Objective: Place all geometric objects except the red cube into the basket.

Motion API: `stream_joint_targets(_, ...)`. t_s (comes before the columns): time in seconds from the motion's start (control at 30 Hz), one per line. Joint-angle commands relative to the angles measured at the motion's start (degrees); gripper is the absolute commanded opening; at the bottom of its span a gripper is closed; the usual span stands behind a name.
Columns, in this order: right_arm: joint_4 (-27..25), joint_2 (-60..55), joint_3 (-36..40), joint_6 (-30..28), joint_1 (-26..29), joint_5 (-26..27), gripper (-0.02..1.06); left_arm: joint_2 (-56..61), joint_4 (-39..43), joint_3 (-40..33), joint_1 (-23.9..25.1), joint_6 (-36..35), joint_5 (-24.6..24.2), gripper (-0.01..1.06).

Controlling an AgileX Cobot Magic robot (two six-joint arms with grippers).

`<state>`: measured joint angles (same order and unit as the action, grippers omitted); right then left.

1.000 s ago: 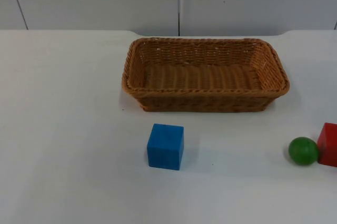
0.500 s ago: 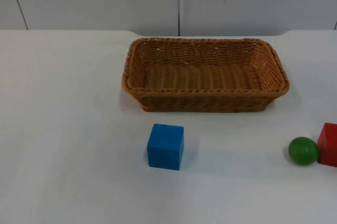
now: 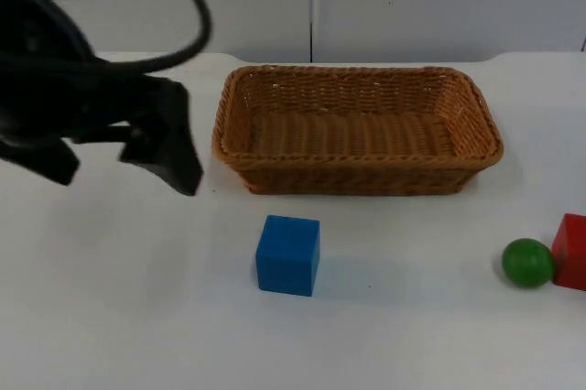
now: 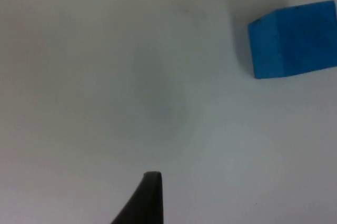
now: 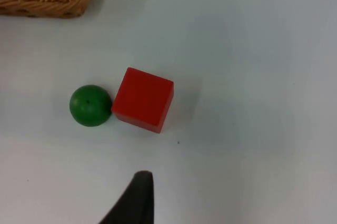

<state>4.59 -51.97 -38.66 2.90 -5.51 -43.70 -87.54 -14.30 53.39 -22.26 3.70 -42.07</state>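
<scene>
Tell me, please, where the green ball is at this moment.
In the top view the green ball lies on the table's right side, touching the red cube and well right of the blue cube.

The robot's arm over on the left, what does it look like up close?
The left gripper is black all over, on a bulky black arm that blurs as it comes in over the white table. Its two fingers are flat, broad and dark, with blunt ends. In each wrist view one black fingertip tapers upward.
</scene>
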Motion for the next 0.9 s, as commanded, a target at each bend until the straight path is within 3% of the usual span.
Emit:
stream_joint_targets(0.0,-0.01,0.20,-0.30,0.14,0.28,0.20,1.05,-4.29,2.77,3.54,-3.22,-3.70,1.01,0.99)
stream_joint_targets(0.33,-0.01,0.20,-0.30,0.14,0.28,0.71,1.05,-22.44,11.74,18.39,-12.42,-17.03,0.09,0.99)
stream_joint_targets(0.6,-0.01,0.20,-0.30,0.14,0.28,0.71,1.05,-31.46,13.73,23.94,-12.53,-23.40,0.98,0.99)
stream_joint_targets(0.87,-0.30,0.20,-0.30,0.14,0.28,1.34,1.05,-37.11,12.04,24.59,-13.04,-23.69,2.62,0.99)
